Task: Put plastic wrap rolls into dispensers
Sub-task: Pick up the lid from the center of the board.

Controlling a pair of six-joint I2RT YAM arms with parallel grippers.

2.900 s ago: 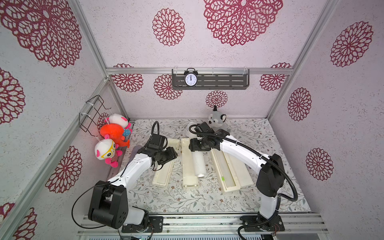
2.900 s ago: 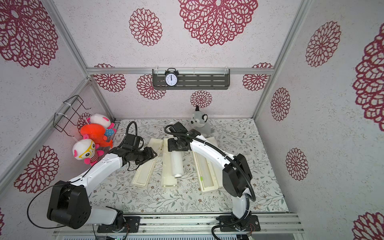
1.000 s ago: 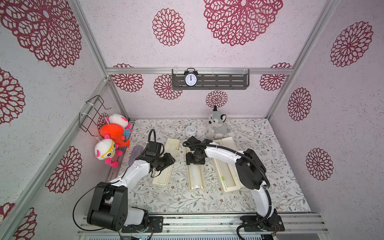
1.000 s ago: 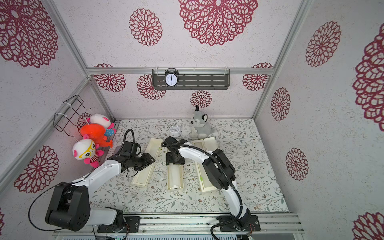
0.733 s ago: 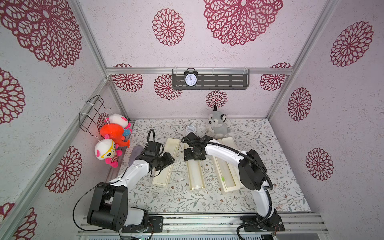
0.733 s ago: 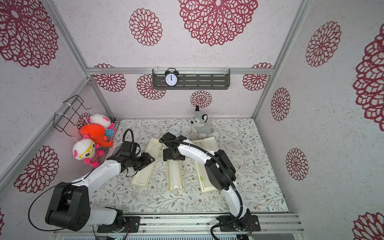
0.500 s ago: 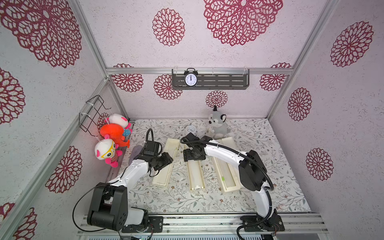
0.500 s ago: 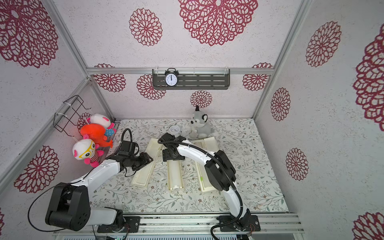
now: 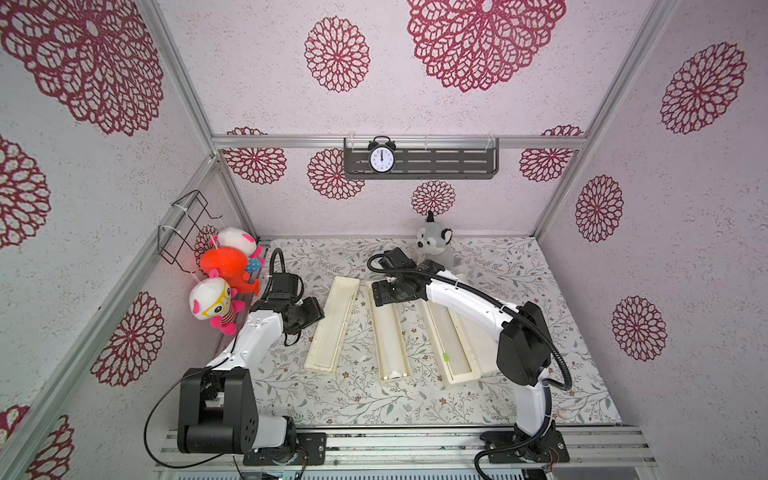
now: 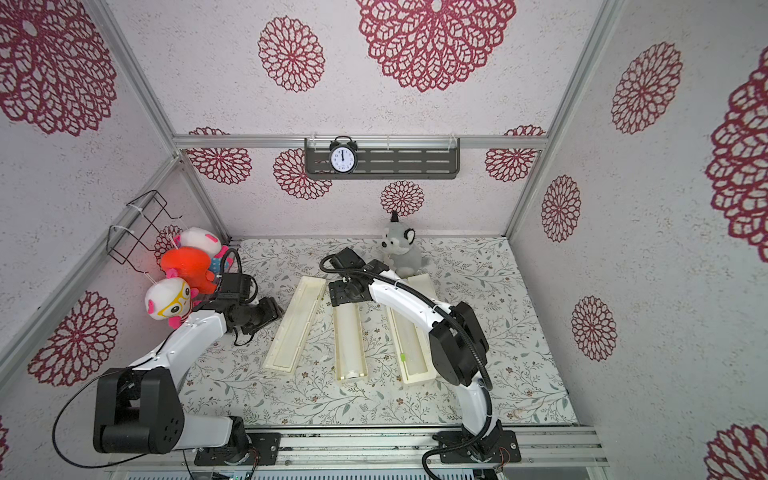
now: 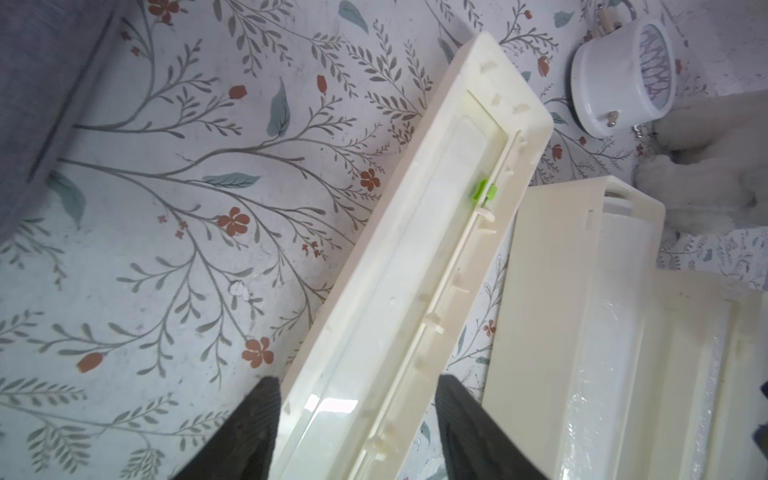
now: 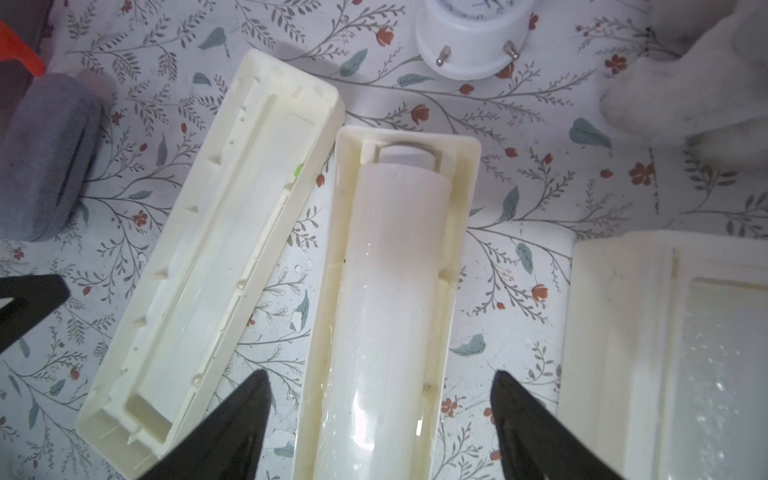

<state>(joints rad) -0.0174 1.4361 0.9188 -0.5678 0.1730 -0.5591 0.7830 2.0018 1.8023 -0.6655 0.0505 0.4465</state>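
Note:
A white plastic wrap roll lies inside the middle dispenser, an open cream box seen in both top views. My right gripper hangs open over its far end, with a finger well clear on each side. My left gripper is open astride a separate cream lid part with a green slider, left of the middle box. A second dispenser lies open to the right. Something glossy shows in it; I cannot tell if it is a roll.
A grey plush wolf and a small white alarm clock stand just behind the boxes. A grey pouch lies at the left wall, under hanging plush toys. The right arm crosses over the right-hand box.
The roll, earlier carried over the middle box by my right gripper, now lies in it. That gripper has let go and is now clear above it. My left gripper has moved left.

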